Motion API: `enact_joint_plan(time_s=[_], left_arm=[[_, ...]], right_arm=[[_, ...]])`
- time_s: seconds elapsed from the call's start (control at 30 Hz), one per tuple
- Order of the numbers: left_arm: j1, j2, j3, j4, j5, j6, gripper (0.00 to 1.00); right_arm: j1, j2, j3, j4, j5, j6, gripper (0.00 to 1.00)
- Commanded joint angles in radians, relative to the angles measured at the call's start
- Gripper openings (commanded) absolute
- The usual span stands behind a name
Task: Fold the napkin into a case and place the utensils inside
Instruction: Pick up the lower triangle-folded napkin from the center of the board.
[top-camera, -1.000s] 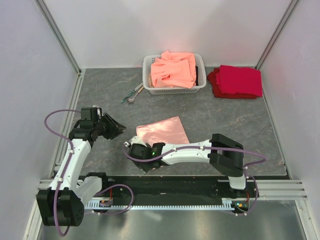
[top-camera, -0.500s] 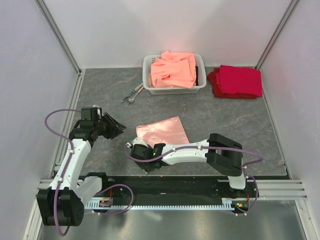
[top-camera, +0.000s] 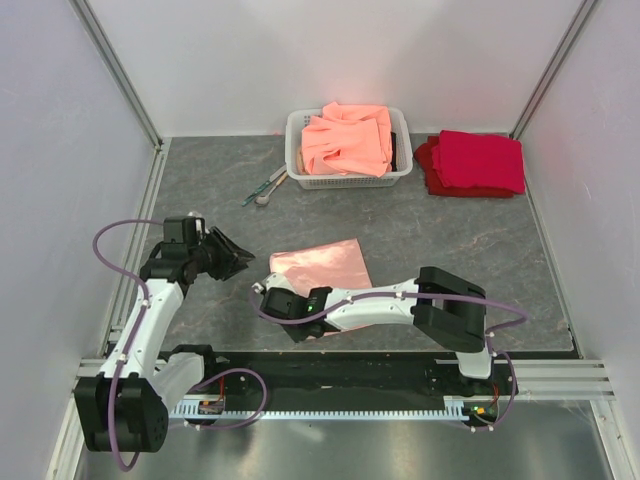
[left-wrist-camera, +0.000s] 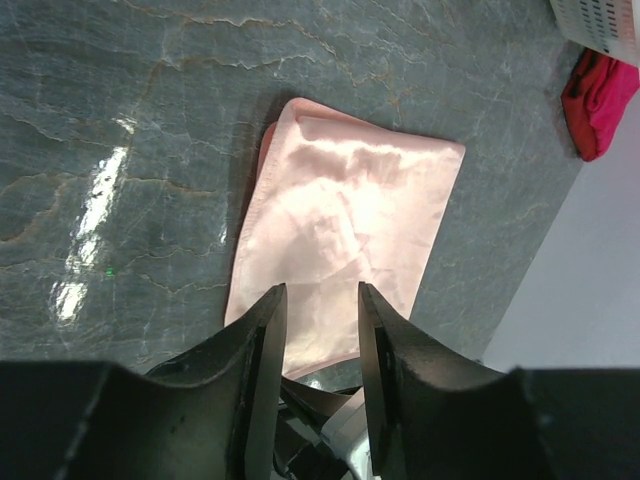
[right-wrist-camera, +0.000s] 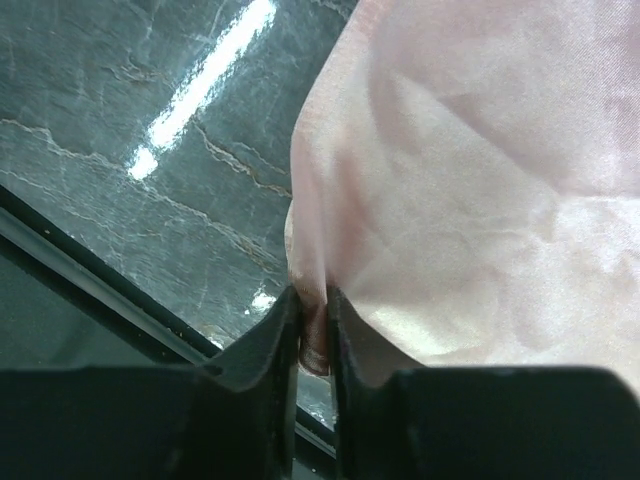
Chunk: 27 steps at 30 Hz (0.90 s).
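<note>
The pale-pink napkin (top-camera: 320, 266) lies folded to a rectangle on the dark table, mid-front. My right gripper (top-camera: 273, 293) is at its near-left corner, and the right wrist view shows the jaws (right-wrist-camera: 313, 310) shut on a pinched fold of the napkin (right-wrist-camera: 470, 180) edge. My left gripper (top-camera: 241, 262) hovers just left of the cloth, open, nothing between its fingers. In the left wrist view the napkin (left-wrist-camera: 345, 230) lies beyond the open left gripper (left-wrist-camera: 322, 300). The utensils (top-camera: 266, 186) lie at the back, left of the basket.
A white basket (top-camera: 296, 130) heaped with orange-salmon cloths (top-camera: 348, 140) stands at the back centre. Deep red folded cloths (top-camera: 475, 162) lie to its right. Walls close in the table on three sides.
My right gripper has closed on the napkin's near-left corner, and the cloth's near edge has lifted and shifted slightly to the left. The left arm has barely moved.
</note>
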Motion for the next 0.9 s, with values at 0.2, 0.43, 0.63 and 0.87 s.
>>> enact_joint_plan(time_s=[0.2, 0.43, 0.63, 0.87], left_arm=[[0.006, 0.065, -0.051, 0.150, 0.164, 0.056, 0.60], [0.001, 0.165, -0.071, 0.245, 0.198, 0.012, 0.66], [-0.084, 0.257, -0.071, 0.337, 0.156, -0.044, 0.67], [-0.124, 0.329, -0.071, 0.383, 0.078, -0.071, 0.66]], right_arm=[[-0.105, -0.133, -0.151, 0.176, -0.176, 0.071, 0.00], [-0.177, -0.318, -0.336, 0.351, -0.320, 0.156, 0.00], [-0.230, -0.453, -0.465, 0.465, -0.376, 0.225, 0.00], [-0.287, -0.555, -0.559, 0.544, -0.419, 0.283, 0.00]])
